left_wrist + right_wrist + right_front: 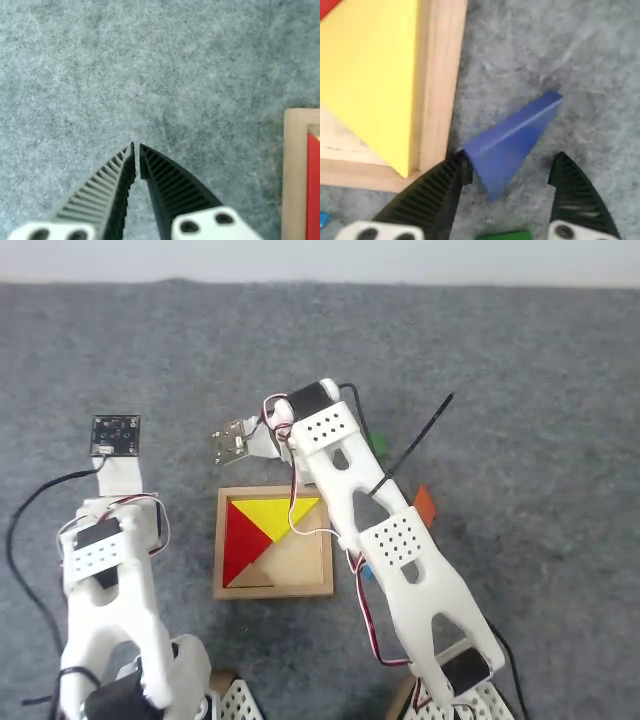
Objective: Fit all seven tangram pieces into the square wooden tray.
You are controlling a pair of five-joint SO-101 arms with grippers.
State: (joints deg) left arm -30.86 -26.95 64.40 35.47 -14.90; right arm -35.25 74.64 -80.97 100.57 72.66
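Gripper on right arm (511,161) straddles blue piece (515,127).

I have my left arm (100,585) folded short and upright over its base, wrist pointing mostly down. On the left gripper (136,146) the two black ribbed fingers are drawn together, tips all but touching. My right arm (395,545) stretches long and slantwise, forward and inward from its base, its wrist bent down at the far end, and the right gripper (511,159) has its fingers spread wide apart.
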